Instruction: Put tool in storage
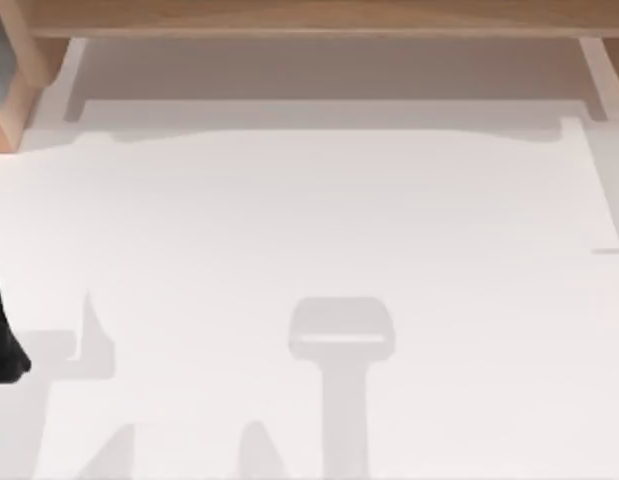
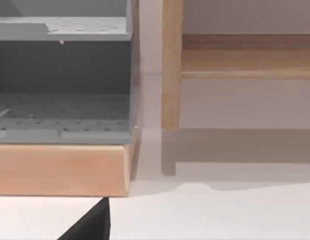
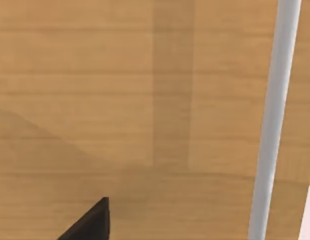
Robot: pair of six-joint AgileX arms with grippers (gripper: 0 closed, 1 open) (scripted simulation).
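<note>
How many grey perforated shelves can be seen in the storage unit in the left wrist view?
2: the upper shelf and, beneath it, the lower shelf, which sits on a wooden base. More shelves may be hidden above.

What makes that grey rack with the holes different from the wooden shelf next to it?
The grey rack has panels dotted with holes; the wooden shelf is plain tan wood. The rack has stacked tiers on a wooden base; the shelf is one board raised on a post. Both stand on the white table.
</note>
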